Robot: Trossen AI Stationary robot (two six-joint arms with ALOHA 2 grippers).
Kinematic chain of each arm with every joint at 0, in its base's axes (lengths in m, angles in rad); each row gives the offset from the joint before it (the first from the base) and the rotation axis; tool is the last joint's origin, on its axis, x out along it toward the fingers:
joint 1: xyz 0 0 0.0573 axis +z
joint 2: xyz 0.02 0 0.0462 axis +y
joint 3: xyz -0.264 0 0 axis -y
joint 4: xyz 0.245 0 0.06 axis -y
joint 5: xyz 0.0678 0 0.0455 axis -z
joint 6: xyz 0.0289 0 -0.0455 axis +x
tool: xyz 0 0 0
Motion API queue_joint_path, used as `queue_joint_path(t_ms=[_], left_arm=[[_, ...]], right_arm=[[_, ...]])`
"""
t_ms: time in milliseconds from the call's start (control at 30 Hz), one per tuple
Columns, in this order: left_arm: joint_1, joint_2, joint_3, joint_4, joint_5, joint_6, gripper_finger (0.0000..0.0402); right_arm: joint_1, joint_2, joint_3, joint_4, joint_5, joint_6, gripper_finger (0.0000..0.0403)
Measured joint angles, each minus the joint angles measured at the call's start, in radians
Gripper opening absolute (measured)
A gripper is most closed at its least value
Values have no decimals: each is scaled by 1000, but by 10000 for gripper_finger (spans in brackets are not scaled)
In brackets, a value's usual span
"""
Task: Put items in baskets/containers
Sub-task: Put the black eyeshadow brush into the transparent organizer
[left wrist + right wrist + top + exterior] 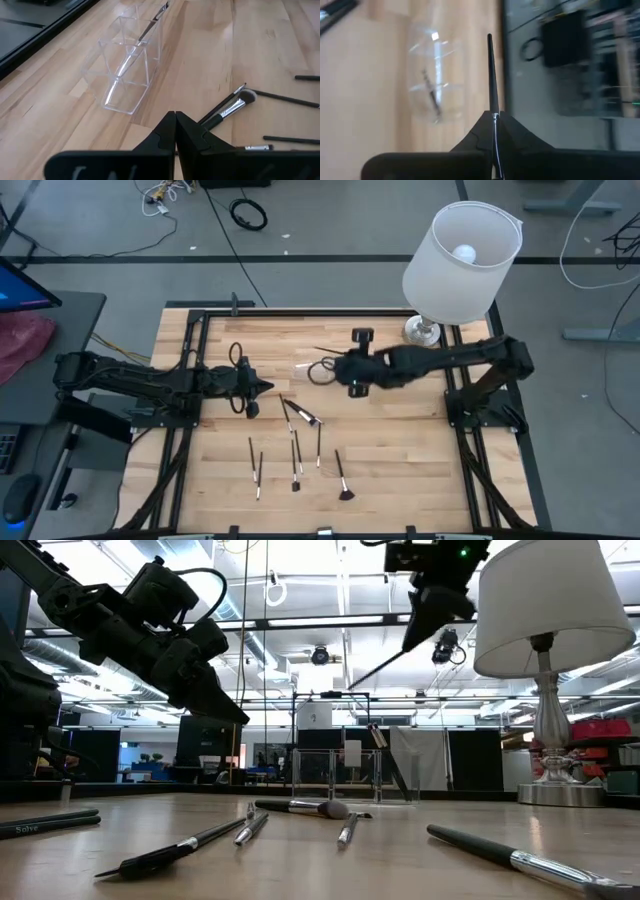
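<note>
A clear container (127, 65) stands on the table's far middle (305, 368), and one brush (145, 35) leans inside it. Several more brushes (296, 455) lie flat on the wood nearer the front edge, and two of them (227, 105) are just ahead of my left gripper. That left gripper (175, 120) is shut and empty, hovering left of the container (262, 387). High above the table, right of the container, my right gripper (432, 610) is shut on a thin dark brush (491, 75). My right gripper pinches the brush between its two fingers, at a point with a silver glint (495, 116). The long tapered handle (380, 665) sticks out ahead of the fingertips, along the fingers. It slants downward toward the container, and the brush is lifted well clear of the table.
A white-shaded lamp (462, 260) on a metal base (560, 790) stands at the table's far right, close behind my right arm. Black frame rails (200, 340) run along the table's left and right sides. Loose brushes (190, 850) are scattered over the near half.
</note>
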Motion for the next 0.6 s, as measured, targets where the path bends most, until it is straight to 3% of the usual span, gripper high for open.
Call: queue_joint_path(t_ms=[133,267,600], left_arm=[[0,0,0,-17,0,0,12],[0,0,0,-22,0,0,12],[0,0,0,-25,0,0,12]], right_arm=[[-43,-2,42,-111,-156,12,7],[-61,-2,27,-141,-239,-16,7],[-91,-2,-85,-150,-232,-52,9]])
